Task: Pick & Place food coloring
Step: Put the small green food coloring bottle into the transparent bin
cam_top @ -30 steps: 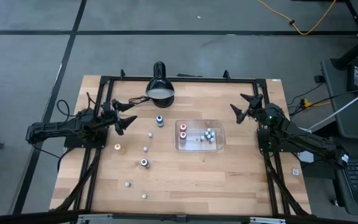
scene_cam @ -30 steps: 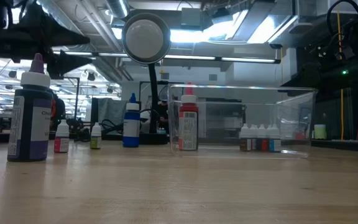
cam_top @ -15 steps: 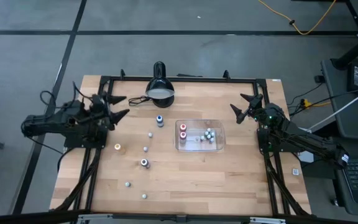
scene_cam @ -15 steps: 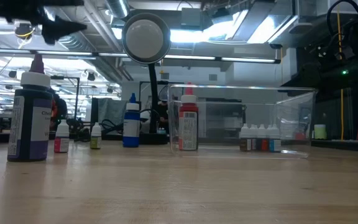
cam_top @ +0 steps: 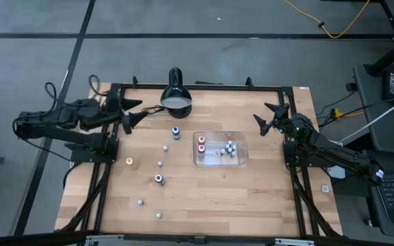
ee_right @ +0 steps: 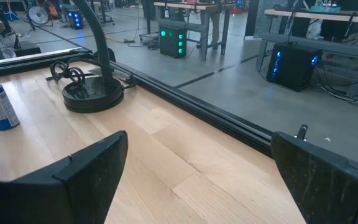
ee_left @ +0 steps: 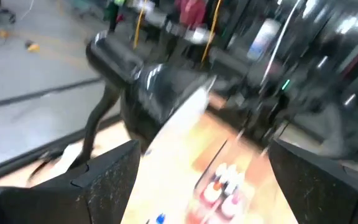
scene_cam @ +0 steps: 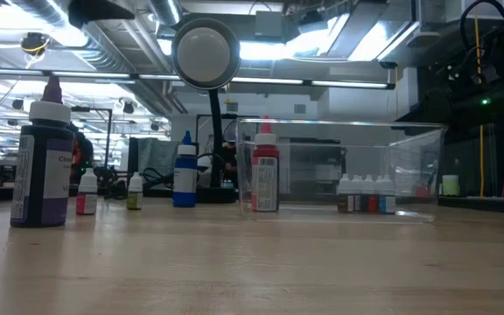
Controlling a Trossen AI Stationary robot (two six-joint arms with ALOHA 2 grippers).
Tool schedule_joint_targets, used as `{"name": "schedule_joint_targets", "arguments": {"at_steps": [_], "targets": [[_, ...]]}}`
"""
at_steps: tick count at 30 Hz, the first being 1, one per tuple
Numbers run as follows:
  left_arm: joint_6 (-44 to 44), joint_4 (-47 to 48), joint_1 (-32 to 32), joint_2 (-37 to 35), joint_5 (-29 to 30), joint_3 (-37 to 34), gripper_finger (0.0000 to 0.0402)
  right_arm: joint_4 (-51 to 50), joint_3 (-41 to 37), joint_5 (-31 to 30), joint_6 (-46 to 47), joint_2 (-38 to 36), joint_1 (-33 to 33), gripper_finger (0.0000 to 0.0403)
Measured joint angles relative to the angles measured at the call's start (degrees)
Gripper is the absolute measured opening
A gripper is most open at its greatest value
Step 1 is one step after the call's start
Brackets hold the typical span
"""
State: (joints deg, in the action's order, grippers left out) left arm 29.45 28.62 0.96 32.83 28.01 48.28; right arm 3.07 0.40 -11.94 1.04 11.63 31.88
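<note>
We see the clear tray (cam_top: pixel 220 149) holding two red-capped bottles (cam_top: pixel 200 143) and a cluster of small pale ones (cam_top: pixel 230 148). Other bottles (cam_top: pixel 159 164) stand left of the tray. Left gripper (cam_top: pixel 130 113) and right gripper (cam_top: pixel 271 117) gape empty. The left wrist view is blurred.

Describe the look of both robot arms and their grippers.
Both are matt black, slim jointed arms with black cables looping beside them. The left gripper and right gripper each end in two dark, pointed, wedge-shaped fingers. A small green light glows near the right wrist.
</note>
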Motion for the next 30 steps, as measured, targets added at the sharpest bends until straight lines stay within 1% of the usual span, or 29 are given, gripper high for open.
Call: {"name": "schedule_joint_targets", "arguments": {"at_steps": [2,5,7,10,14,18,21,25,28,30], "targets": [[2.3,5.1,0.0,3.6,0.0,3.2,0.0347,0.0,0.0,0.0,0.1,0.0,0.0,0.0394],[9.1,11.8,0.0,8.3,0.0,7.1,0.0347,0.0,0.0,0.0,0.0,0.0,0.0,0.0394],[15.5,16.1,0.0,10.7,-0.4,9.2,0.0347,0.0,0.0,0.0,0.1,0.0,0.0,0.0394],[26.9,22.4,0.0,13.6,-2.5,11.3,0.0347,0.0,0.0,0.0,0.0,0.0,0.0,0.0394],[35.3,30.4,0.0,17.0,-4.6,13.6,0.0347,0.0,0.0,0.0,0.0,0.0,0.0,0.0394],[39.4,32.4,0.0,20.3,-4.8,13.9,0.0347,0.0,0.0,0.0,0.1,0.0,0.0,0.0394],[41.4,32.1,0.0,23.4,-6.9,14.0,0.0347,0.0,0.0,0.0,0.1,0.0,0.0,0.0394],[41.0,30.2,0.7,27.0,-10.4,14.0,0.0347,0.0,0.0,0.0,0.0,0.0,0.0,0.0394],[42.4,30.4,1.4,29.7,-11.6,15.4,0.0347,0.0,0.0,0.0,0.1,0.0,0.0,0.0394],[42.8,32.2,2.0,31.9,-12.2,16.6,0.0347,0.0,0.0,0.0,0.0,0.0,0.0,0.0394]]}}
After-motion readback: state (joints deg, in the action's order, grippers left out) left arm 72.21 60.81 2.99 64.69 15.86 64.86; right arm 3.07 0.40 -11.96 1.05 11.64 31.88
